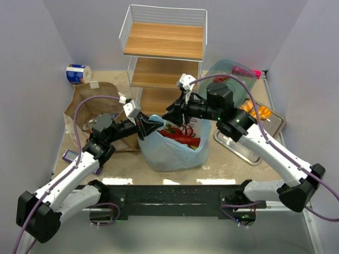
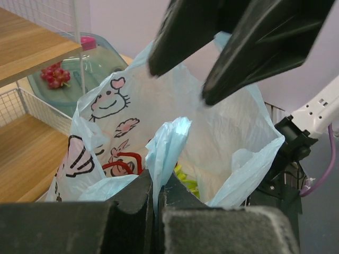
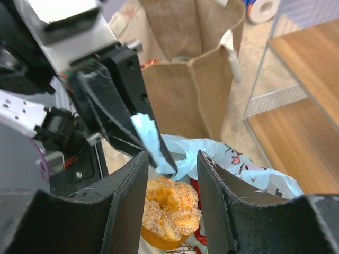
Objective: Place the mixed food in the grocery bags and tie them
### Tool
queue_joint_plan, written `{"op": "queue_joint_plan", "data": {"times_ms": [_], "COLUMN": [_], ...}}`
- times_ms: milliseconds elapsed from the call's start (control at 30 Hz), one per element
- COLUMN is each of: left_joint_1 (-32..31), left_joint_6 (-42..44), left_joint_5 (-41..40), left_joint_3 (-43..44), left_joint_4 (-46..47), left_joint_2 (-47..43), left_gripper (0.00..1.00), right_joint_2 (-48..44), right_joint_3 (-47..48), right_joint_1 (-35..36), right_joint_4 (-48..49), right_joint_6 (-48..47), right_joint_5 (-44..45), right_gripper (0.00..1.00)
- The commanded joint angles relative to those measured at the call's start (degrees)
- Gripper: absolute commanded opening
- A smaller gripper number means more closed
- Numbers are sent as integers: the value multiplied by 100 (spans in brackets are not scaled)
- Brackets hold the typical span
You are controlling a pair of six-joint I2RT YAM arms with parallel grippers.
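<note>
From above, the light-blue plastic bag stands between the arms, with the left gripper and right gripper at its mouth. In the left wrist view, the left fingers clamp an upright strip of bag rim. In the right wrist view, the right jaws are spread and empty. That strip sits just ahead of them, with a seeded bread below in the bag.

Light: bright, even, from overhead. Shadows: soft, short, on tabletop beneath arms. Glare: mild sheen on metal tray. Focus: overhead view sharp; left tool and right tool blurred (close against lens).
</note>
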Motion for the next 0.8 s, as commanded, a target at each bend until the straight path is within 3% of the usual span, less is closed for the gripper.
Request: {"op": "queue_joint_plan", "data": {"times_ms": [0, 333, 567, 767], "left_joint_1": [-5, -5, -5, 3], "left_joint_6": [154, 225, 313, 313], "left_joint_5": [337, 196, -50, -24], "left_joint_3": [-25, -52, -34, -16], "left_joint_4": [401, 357, 181, 155], "left_joint_2": [-96, -166, -210, -210], "left_gripper": [0, 0, 0, 0], "right_joint_2": [284, 425, -14, 161], "right_joint_3": [33, -257, -442, -494], "right_joint_1": [37, 28, 28, 28], "right_joint_4": [268, 522, 628, 523], "right_joint_6": [-309, -257, -133, -142], "right_joint_5": [-517, -843, -737, -948], "right_gripper": [46, 43, 49, 51]}}
